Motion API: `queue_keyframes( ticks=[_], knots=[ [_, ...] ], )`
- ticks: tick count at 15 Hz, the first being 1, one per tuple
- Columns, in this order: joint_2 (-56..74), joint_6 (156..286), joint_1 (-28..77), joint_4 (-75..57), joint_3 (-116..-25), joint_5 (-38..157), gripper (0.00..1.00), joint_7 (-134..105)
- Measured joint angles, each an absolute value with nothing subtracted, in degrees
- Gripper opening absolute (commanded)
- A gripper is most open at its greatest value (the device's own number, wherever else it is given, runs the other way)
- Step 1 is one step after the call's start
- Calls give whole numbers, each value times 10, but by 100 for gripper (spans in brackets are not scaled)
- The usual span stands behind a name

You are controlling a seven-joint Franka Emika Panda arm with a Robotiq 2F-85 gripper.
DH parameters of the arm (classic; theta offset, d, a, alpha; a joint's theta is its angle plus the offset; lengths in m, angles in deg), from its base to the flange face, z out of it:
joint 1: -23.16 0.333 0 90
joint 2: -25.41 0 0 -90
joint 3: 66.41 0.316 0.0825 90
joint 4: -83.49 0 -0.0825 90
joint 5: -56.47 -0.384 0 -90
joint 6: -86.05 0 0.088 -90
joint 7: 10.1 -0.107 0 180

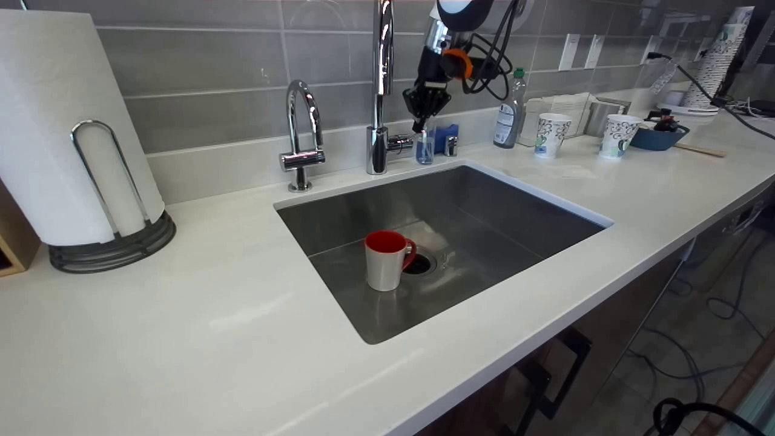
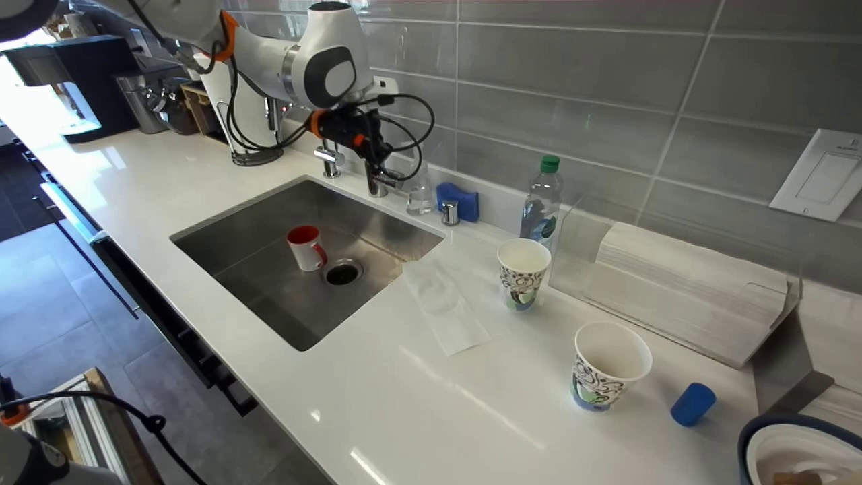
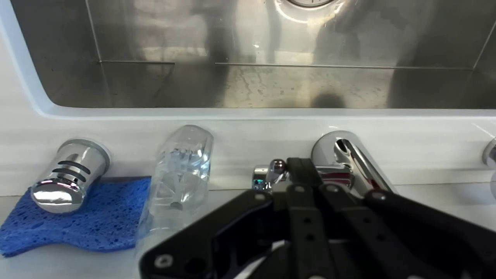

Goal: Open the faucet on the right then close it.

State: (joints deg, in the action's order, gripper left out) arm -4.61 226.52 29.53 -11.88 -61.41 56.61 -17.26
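Observation:
The tall chrome faucet (image 1: 378, 109) stands behind the sink with a straight neck that leaves the top of an exterior view. Its side handle (image 1: 399, 143) points toward the glass bottle. In an exterior view the arm hides most of the faucet, and its base (image 2: 376, 188) shows below. In the wrist view the faucet body (image 3: 329, 149) is partly behind my fingers. My gripper (image 3: 304, 170) is shut and empty, its fingertips right beside the handle's small ball-ended lever (image 3: 278, 166); contact is unclear. The gripper also shows in both exterior views (image 1: 418, 126) (image 2: 377, 167). No water stream shows.
The short gooseneck faucet (image 1: 301, 136) stands beside the tall one. A clear bottle (image 3: 178, 174), a chrome cap (image 3: 69, 174) and a blue sponge (image 3: 89, 224) are close to the handle. A red-white mug (image 1: 382, 266) stands in the sink (image 1: 484, 212). A soap bottle (image 2: 541, 202) stands farther along.

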Motion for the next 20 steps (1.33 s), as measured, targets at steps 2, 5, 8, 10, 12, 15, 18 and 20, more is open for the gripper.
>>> queue_keyframes(
  ticks=[2,5,8,10,12,15,18,20],
  knots=[
    [-46,2261,297,-117,-616,567,0,-176],
    [-46,2260,302,-116,-622,567,0,-181],
    [-47,2259,307,-116,-627,568,0,-187],
    [-47,2259,309,-115,-630,568,0,-188],
    [-48,2259,309,-115,-635,570,0,-189],
    [-48,2259,309,-115,-639,570,0,-189],
    [-47,2259,306,-115,-632,565,0,-177],
    [-45,2259,307,-112,-628,565,0,-175]
  ],
)
